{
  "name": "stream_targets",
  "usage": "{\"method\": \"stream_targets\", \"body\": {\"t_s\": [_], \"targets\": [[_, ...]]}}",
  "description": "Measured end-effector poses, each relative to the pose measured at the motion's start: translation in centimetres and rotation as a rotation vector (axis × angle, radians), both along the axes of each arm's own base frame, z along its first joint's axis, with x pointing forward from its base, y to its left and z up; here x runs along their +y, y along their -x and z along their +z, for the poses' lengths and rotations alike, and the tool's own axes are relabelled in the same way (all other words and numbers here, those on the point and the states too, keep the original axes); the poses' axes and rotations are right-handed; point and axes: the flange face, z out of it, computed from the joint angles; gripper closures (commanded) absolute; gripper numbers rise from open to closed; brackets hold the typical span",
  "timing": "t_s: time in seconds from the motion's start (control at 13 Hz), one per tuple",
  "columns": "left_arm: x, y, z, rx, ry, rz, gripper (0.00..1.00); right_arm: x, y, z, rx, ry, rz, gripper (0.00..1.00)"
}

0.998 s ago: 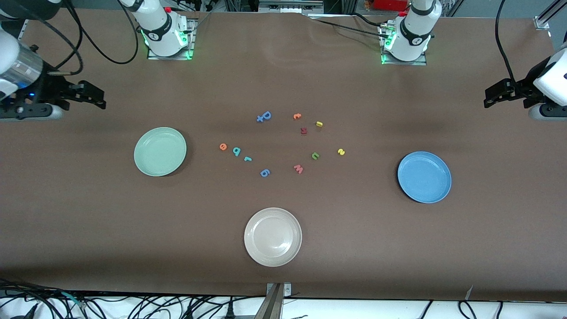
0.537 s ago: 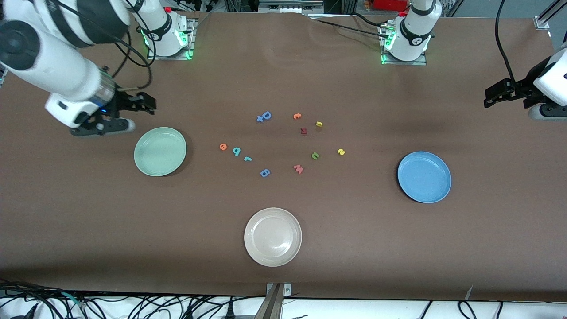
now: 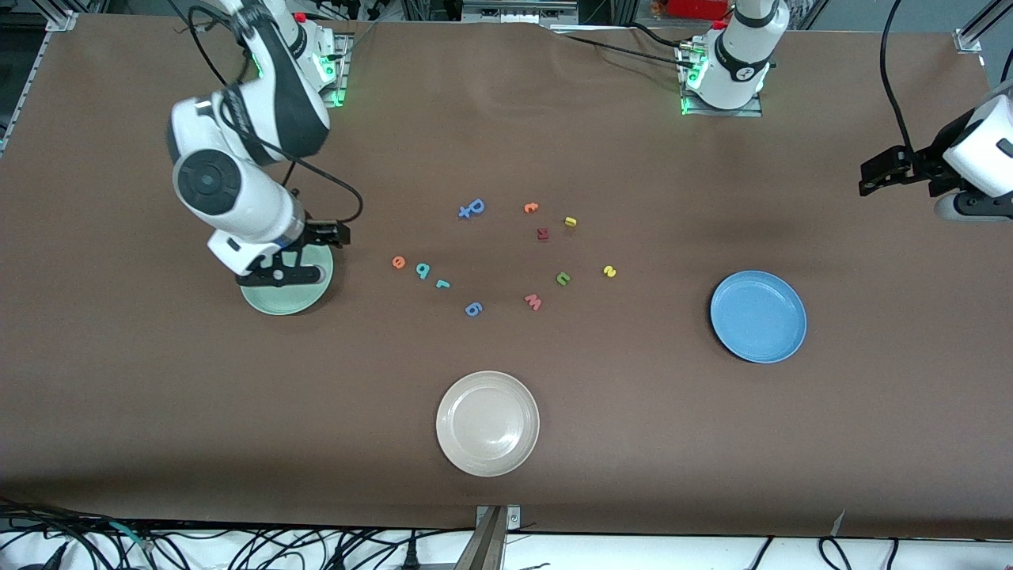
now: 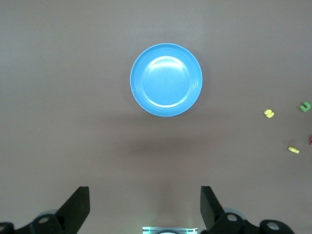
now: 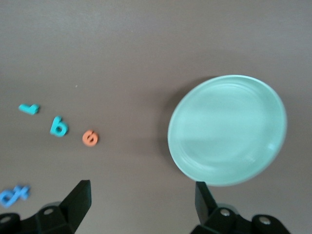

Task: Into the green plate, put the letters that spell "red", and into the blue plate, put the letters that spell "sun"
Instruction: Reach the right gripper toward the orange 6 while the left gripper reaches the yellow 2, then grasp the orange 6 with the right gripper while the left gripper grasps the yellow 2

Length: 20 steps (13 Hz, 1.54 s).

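Observation:
The green plate (image 3: 285,299) (image 5: 227,129) lies toward the right arm's end, partly covered by my right gripper (image 3: 339,236) (image 5: 144,200), which hangs open and empty over its rim. Beside the plate sit the orange "e" (image 3: 398,262) (image 5: 90,138), teal "d" (image 3: 423,270) (image 5: 59,126) and teal "r" (image 3: 442,283) (image 5: 29,108). The blue plate (image 3: 758,317) (image 4: 166,80) is empty. The yellow "s" (image 3: 609,271) (image 4: 269,113), green arch (image 3: 563,278) (image 4: 305,106) and yellow block (image 3: 570,222) (image 4: 293,149) lie mid-table. My left gripper (image 3: 870,178) (image 4: 145,204) waits open at its table end.
A cream plate (image 3: 487,423) sits near the front edge. Three blue letters (image 3: 472,208) (image 3: 473,309), another orange letter (image 3: 531,207), a dark red one (image 3: 542,233) and a pink "w" (image 3: 533,302) lie among the task letters.
My right arm has swung in from its end of the table and now hangs over the green plate. The left arm has barely moved, and no letter has shifted.

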Motion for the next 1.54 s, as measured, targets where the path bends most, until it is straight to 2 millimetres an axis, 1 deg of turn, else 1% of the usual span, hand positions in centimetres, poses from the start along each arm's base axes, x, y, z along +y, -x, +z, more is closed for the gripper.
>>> {"method": "stream_targets", "body": {"t_s": [0.15, 0.23, 0.31, 0.38, 0.54, 0.61, 0.69, 0.77, 0.84, 1.0, 1.07, 1.15, 1.23, 1.3, 1.38, 1.54], "targets": [[-0.1, -0.4, -0.8, 0.013, 0.000, -0.002, 0.00, 1.5, 1.8, -3.8, -0.018, 0.000, -0.066, 0.06], [-0.2, -0.5, -1.1, 0.018, 0.000, -0.004, 0.00, 2.6, 2.9, -5.1, -0.014, 0.006, -0.102, 0.10], [-0.6, -0.8, -1.6, 0.021, 0.007, -0.008, 0.00, 3.7, 3.8, -6.1, -0.011, 0.011, -0.134, 0.12], [-1.4, -1.2, -2.5, 0.030, 0.032, -0.010, 0.00, 4.7, 4.4, -7.2, -0.012, 0.014, -0.170, 0.12], [-3.6, -2.4, -5.2, 0.060, 0.075, 0.027, 0.00, 6.5, 5.3, -10.0, -0.043, 0.004, -0.296, 0.12], [-5.2, -3.2, -6.9, 0.062, 0.078, 0.055, 0.00, 7.3, 5.6, -11.3, -0.066, -0.009, -0.378, 0.12], [-7.3, -3.9, -8.8, 0.061, 0.070, 0.083, 0.00, 7.9, 6.0, -12.5, -0.091, -0.027, -0.455, 0.12], [-9.9, -4.3, -10.5, 0.068, 0.057, 0.103, 0.00, 8.2, 6.2, -13.5, -0.121, -0.051, -0.520, 0.12], [-12.9, -4.4, -12.2, 0.076, 0.042, 0.114, 0.00, 8.4, 6.3, -14.0, -0.140, -0.068, -0.572, 0.18], [-19.1, -4.2, -15.7, 0.076, 0.017, 0.125, 0.00, 8.4, 6.4, -14.2, -0.149, -0.073, -0.625, 0.31], [-21.5, -4.0, -17.5, 0.055, 0.012, 0.141, 0.00, 8.3, 6.4, -14.3, -0.147, -0.071, -0.633, 0.35], [-23.4, -3.7, -19.6, 0.027, 0.014, 0.156, 0.00, 8.3, 6.5, -14.5, -0.145, -0.069, -0.638, 0.35], [-24.8, -3.1, -22.2, -0.002, 0.019, 0.171, 0.00, 8.3, 6.6, -14.6, -0.143, -0.067, -0.646, 0.35], [-25.5, -2.3, -24.6, -0.022, 0.024, 0.180, 0.00, 8.3, 6.6, -14.7, -0.142, -0.065, -0.653, 0.35], [-25.8, -1.5, -26.8, -0.032, 0.027, 0.182, 0.00, 8.3, 6.6, -14.8, -0.141, -0.064, -0.658, 0.35], [-25.9, -0.6, -30.1, -0.035, 0.028, 0.185, 0.00, 8.3, 6.6, -14.8, -0.140, -0.062, -0.665, 0.37]]}}
